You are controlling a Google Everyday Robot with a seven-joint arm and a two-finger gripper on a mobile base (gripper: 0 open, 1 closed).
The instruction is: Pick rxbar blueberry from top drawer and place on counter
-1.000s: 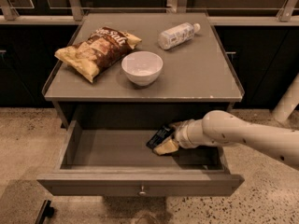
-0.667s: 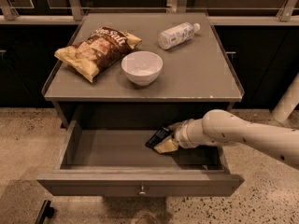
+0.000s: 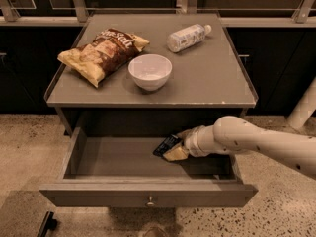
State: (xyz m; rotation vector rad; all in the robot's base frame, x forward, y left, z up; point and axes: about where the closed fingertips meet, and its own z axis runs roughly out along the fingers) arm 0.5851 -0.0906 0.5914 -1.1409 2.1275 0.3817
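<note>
camera view, gripper (image 3: 172,148) inside open top drawer (image 3: 148,194), fingers (image 3: 176,154) clamped on rxbar blueberry (image 3: 165,144), bar partly hidden

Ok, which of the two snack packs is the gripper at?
The small dark rxbar blueberry, inside the open top drawer at the gripper; the big yellow-brown chip bag lies up on the counter.

Pale "Salt" on the chip bag (image 3: 101,53); bar (image 3: 165,144) lettering unreadable in the tool (image 3: 173,149) inside the drawer (image 3: 118,158)
</note>
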